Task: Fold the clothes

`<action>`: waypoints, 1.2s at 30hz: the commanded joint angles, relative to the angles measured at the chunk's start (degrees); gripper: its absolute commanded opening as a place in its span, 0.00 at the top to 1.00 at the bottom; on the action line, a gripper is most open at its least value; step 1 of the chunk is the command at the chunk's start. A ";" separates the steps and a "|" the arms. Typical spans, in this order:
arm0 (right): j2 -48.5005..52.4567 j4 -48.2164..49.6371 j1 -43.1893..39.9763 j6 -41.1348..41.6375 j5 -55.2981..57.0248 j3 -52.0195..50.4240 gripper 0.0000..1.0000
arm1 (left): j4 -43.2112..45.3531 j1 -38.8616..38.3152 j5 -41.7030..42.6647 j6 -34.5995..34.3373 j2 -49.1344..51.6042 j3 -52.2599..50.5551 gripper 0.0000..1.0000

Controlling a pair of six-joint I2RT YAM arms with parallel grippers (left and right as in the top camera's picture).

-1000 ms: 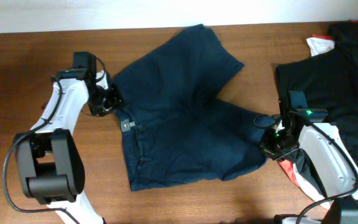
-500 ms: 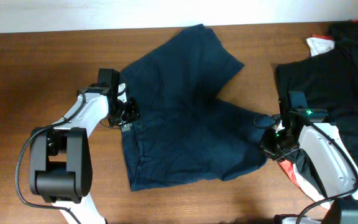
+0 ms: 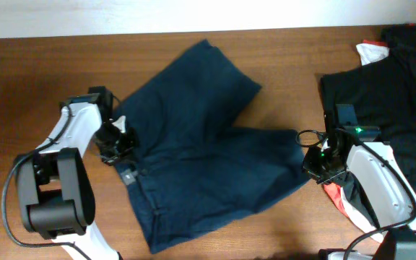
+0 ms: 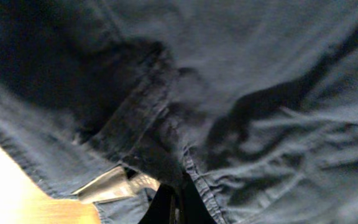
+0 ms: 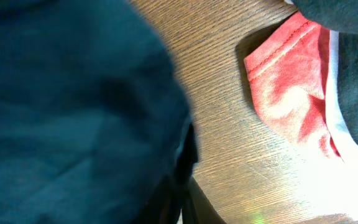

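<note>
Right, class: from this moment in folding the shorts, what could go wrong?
1. The left gripper pinches only a bunched bit of waistband on the shorts, so the fabric may slip out.
2. The right gripper holds the leg hem close beside the red and white cloth, which could get dragged along.

The overhead view is lit evenly and rendered sharp; only faint shadows are cast on the table (image 3: pixel 20 87). In the left wrist view the clothes (image 4: pixel 241 93) are blurred and dim at upper left, the lower left corner blown out. In the right wrist view glare is seen at lower right, the near fabric defocused.
</note>
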 commanded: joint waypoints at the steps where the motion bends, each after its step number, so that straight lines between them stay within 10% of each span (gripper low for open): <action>1: 0.72 0.00 0.28 1.31 1.84 0.11 0.90 | 1.70 0.76 -15.06 -0.59 0.55 0.50 1.00; 11: 0.72 0.85 0.35 2.14 1.25 0.11 0.91 | 14.93 0.79 -20.26 -1.46 2.89 1.33 0.99; 14: 0.72 1.09 0.35 -1.62 -3.13 0.11 0.71 | 13.00 0.79 -20.26 1.64 2.89 4.31 0.83; 21: 0.72 1.01 0.37 -2.60 -7.91 0.11 0.69 | 8.57 0.90 -20.00 3.10 2.89 15.50 0.73; 26: 0.72 -1.84 0.37 -2.58 -7.91 0.09 0.41 | -6.84 0.87 -9.18 2.95 2.89 19.06 0.31; 36: 0.72 -3.45 0.37 1.62 -13.51 -0.61 0.23 | -13.60 -0.79 -7.04 -6.14 -9.25 2.89 0.27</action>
